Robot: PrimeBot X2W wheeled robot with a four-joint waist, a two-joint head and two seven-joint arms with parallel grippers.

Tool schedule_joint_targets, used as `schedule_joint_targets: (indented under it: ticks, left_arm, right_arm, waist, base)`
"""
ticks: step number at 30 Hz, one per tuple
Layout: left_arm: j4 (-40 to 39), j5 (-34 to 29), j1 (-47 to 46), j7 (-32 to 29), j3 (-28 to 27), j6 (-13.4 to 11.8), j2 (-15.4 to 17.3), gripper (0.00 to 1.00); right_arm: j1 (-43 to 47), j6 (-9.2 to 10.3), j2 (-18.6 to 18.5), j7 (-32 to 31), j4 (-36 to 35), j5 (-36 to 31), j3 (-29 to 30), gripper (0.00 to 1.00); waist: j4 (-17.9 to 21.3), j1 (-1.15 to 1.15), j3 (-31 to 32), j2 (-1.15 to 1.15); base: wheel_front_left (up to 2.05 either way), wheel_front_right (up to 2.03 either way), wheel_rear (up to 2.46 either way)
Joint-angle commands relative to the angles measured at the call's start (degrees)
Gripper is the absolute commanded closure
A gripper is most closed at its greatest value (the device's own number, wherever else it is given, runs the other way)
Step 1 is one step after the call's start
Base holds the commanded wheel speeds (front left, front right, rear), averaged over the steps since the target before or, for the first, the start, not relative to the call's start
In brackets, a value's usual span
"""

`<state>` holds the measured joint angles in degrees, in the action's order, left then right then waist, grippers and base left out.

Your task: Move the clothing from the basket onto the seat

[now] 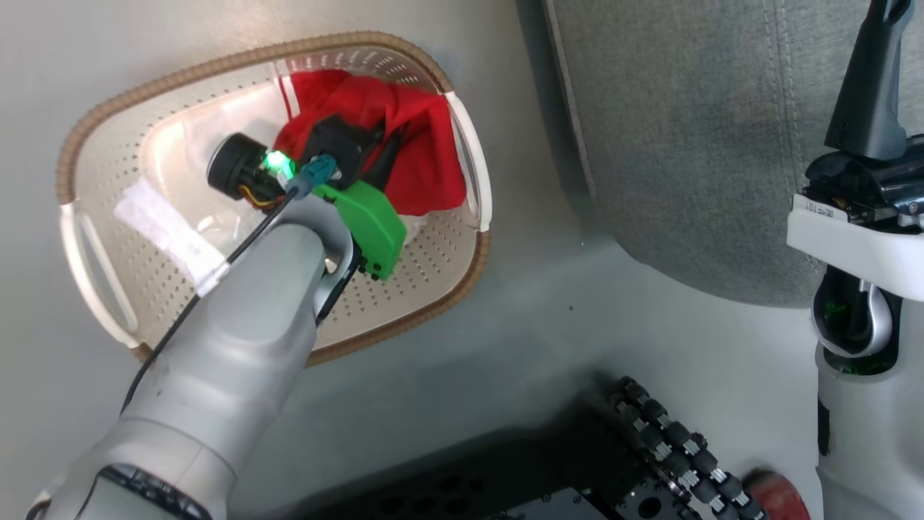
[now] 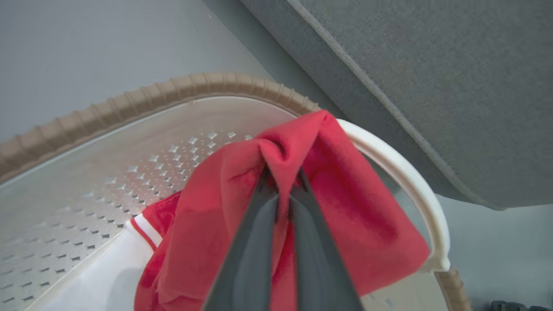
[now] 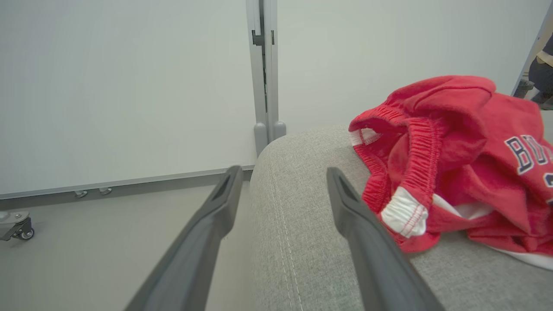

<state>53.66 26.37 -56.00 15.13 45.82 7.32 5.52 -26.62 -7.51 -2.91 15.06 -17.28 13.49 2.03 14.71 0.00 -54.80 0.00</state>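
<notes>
Fold of red clothing (image 2: 345,194) tight between closed left jaws, inside the basket (image 2: 129,98)

The floor (image 1: 505,339) is smooth and pale grey, and the light on it is soft. A white wall (image 3: 121,86) stands at the back, made of two big flat panels. A thin grey post (image 3: 264,65) joins them. A grey strip (image 3: 129,183) runs along the bottom of the left panel. A little wheel (image 3: 17,226) sits on the floor nearby.

Dark blue letters that look like "BU" stand on the red clothing (image 3: 475,142); the rest is cut off.
</notes>
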Motion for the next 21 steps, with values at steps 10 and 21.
schedule_joint_targets:
  ticks: [10,21]
  left_arm:
    - [-13.47,-2.81,12.61,0.02,-9.39,0.26,-0.38,1.00]
    - [-26.08,-5.53,27.62,0.02,-19.02,0.26,-2.06,1.00]
  right_arm:
    - [3.27,0.04,-1.22,0.18,1.81,0.67,0.98,0.00]
    - [9.43,0.04,-2.17,0.18,6.61,-0.01,-0.68,0.00]
  waist:
    - [-6.64,0.00,13.85,0.00]
    - [-10.05,0.00,28.70,0.00]
  base:
    - [0.00,0.00,0.00]
    - [0.00,0.00,0.00]
